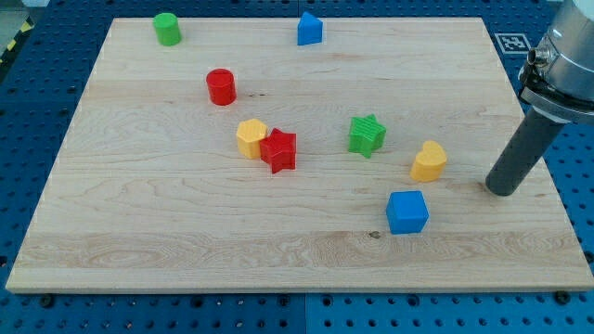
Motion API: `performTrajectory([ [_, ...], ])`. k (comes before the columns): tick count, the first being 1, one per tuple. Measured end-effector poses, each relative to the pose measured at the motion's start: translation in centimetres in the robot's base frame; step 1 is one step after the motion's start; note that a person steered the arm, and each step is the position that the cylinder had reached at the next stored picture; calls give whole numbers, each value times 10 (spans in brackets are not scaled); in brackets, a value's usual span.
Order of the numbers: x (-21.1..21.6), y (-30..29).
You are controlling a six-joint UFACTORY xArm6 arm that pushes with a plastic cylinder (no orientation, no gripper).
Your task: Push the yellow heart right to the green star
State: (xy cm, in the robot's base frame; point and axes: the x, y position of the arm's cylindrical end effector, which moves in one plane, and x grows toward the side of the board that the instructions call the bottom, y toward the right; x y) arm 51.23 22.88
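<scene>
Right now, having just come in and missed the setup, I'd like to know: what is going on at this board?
A single robot arm with a dark rod is working on a wooden board. My tip rests near the view's right edge, right of the yellow heart block and not touching it. The green star block sits just up-left of the heart, a small gap between them. No block is being pushed at this moment.

My tip (506, 190) ends a straight, dark grey, matt cylindrical rod with a flat, blunt end and no markings. Higher up, the rod enters a wider black collar, above which sits a pale grey, rounded metal housing, cut off by the view's right and top edges. A small screw or fitting shows on the collar's left side.
</scene>
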Motion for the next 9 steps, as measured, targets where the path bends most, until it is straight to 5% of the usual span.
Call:
performTrajectory([
  [4, -7, -1],
  [6, -2, -84],
  [9, -37, -78],
])
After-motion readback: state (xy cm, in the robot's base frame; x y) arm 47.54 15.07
